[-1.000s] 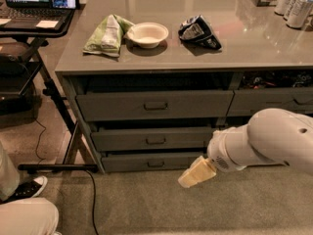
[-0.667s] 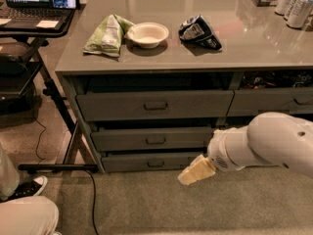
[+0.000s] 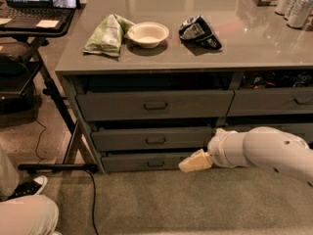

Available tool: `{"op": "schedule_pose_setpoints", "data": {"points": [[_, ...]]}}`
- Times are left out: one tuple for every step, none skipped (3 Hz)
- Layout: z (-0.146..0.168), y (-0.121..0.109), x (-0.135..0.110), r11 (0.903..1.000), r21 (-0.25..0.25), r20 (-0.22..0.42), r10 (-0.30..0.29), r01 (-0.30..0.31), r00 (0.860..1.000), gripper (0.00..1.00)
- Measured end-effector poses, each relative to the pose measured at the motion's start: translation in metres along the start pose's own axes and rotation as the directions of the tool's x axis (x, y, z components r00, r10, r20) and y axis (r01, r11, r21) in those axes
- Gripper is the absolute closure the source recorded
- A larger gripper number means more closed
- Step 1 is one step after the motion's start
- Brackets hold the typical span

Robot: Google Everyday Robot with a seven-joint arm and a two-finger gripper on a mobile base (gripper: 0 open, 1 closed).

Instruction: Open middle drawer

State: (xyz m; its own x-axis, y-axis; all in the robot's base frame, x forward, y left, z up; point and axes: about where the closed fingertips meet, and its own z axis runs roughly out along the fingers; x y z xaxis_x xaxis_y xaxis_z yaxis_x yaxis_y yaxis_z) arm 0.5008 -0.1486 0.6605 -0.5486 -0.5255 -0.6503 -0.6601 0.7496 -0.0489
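One claw (image 3: pixel 194 161) just below middle drawer (image 3: pixel 155 139).

Warm overhead light is falling on the counter (image 3: pixel 146 58), glaring in pale streaks off its far right part. The bowl (image 3: pixel 148 34) on the counter is throwing a soft shadow. Under the counter's lip the recesses are lying dark; the gripper (image 3: pixel 195 161), low in front of the counter, is glowing pale.
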Motion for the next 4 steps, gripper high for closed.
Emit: {"op": "schedule_pose_setpoints", "data": {"points": [[0.033,-0.025,0.003,0.9989,0.023,0.045,0.039,-0.041,0.998,0.19],[0.065,-0.045,0.008,0.9962,0.022,0.078,0.082,-0.084,0.994,0.43],[0.092,-0.06,0.01,0.9933,0.018,0.106,0.112,-0.115,0.988,0.66],[0.118,-0.076,0.01,0.9909,0.014,0.128,0.131,-0.134,0.983,0.89]]}}
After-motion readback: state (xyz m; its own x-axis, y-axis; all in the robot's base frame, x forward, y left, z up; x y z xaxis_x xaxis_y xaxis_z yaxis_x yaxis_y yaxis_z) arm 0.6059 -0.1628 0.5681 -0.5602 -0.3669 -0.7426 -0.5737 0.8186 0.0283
